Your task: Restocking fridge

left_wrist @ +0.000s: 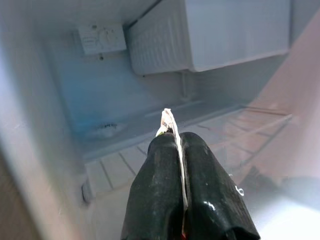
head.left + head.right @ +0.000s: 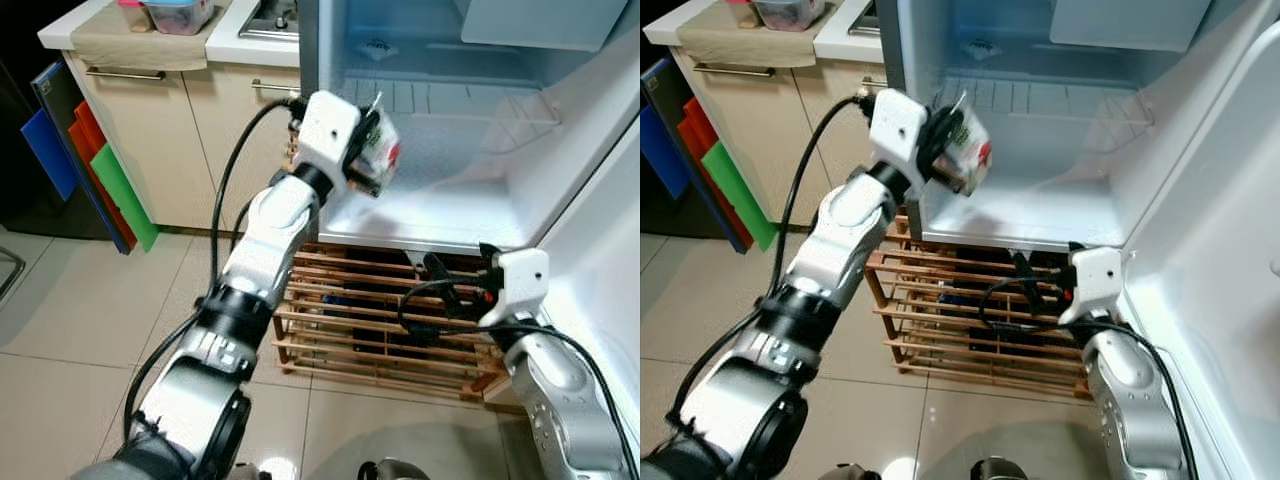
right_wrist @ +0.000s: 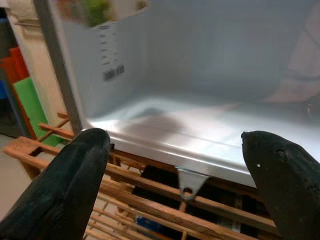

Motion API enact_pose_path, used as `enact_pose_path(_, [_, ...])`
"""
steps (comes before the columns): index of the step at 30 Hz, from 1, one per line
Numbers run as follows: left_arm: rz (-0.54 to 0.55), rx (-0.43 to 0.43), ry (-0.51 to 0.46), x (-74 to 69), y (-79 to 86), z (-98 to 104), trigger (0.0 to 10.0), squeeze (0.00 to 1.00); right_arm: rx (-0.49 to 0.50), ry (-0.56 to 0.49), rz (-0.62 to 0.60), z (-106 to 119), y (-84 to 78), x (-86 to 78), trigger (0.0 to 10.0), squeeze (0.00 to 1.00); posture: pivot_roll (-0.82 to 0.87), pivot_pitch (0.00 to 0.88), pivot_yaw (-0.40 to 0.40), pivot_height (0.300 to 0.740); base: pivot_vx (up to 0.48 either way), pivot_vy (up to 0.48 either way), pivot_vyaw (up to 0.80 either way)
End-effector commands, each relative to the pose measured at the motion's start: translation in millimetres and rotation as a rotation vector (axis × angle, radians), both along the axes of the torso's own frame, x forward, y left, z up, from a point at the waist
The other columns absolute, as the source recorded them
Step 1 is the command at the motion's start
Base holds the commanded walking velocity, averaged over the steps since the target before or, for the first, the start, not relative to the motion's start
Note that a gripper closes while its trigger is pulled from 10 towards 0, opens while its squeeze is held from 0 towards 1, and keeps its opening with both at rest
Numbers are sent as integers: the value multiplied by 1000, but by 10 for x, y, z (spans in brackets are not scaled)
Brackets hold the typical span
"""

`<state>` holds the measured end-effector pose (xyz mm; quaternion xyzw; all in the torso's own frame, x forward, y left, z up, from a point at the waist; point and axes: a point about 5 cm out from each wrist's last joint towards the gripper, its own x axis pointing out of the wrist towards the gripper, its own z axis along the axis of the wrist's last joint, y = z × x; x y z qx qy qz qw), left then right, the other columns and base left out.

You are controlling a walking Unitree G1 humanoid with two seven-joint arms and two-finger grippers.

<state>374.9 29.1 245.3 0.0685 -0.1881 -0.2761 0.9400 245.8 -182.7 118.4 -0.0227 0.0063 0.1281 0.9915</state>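
Note:
My left gripper (image 2: 368,158) is raised at the left front edge of the open fridge (image 2: 440,215) and is shut on a small clear food packet (image 2: 380,152) with a red and white label. In the left wrist view the packet's thin edge (image 1: 170,125) sticks up between the two pressed fingers (image 1: 155,200), facing the fridge's back wall and wire shelf (image 1: 235,130). My right gripper (image 2: 448,283) hangs lower, in front of the fridge's bottom lip, open with nothing between its fingers (image 3: 75,185).
A wooden slatted rack (image 2: 370,320) stands under the fridge. The white fridge door (image 2: 600,250) is swung open on the right. Beige cabinets (image 2: 180,130) with a countertop and a container (image 2: 180,15) lie to the left, with coloured boards (image 2: 100,170) leaning beside them.

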Motion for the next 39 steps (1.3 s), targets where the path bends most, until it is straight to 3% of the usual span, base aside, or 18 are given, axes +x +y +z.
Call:
enact_pose_path(1, [25, -7, -14, 61, -10, 61, 10000, 0, -25, 4, -9, 16, -4, -52, 10000, 0, -269, 147, 43, 740, 0, 0, 0])
enact_pose_path(7, [-32, -96, 21, 45, -125, 81, 10000, 0, -28, -7, -57, 59, -37, -197, 10000, 0, -321, 168, 75, 740, 0, 0, 0])
enact_pose_path(11, [-48, -182, 66, -62, -130, -110, 10000, 0, -6, -45, -97, 170, -43, -158, 10000, 0, -304, 173, 64, 740, 0, 0, 0])
enact_pose_path(14, [-42, -198, 56, -72, -142, -115, 10000, 0, -16, -47, -83, 180, -15, -129, 10000, 0, -293, 172, 55, 740, 0, 0, 0])
enact_pose_path(22, [50, -196, 21, 46, 3, 10, 10000, 0, -22, -54, -40, 219, 73, -39, 10000, 0, -267, 172, 40, 740, 93, -432, 190])
enact_pose_path(30, [106, -167, 4, 118, 147, 53, 10000, 0, 5, -61, -46, 226, 136, 11, 10000, 0, -255, 155, 52, 740, 0, 0, 280])
enact_pose_path(34, [143, -149, -31, 192, 275, 216, 10000, 0, 6, -56, -45, 213, 136, -7, 10000, 0, -258, 156, 54, 740, 0, 0, 0])
enact_pose_path(39, [135, -131, -48, 220, 288, 323, 10000, 0, 6, -51, -45, 203, 144, -35, 10000, 0, -265, 162, 63, 740, 0, 0, 0])
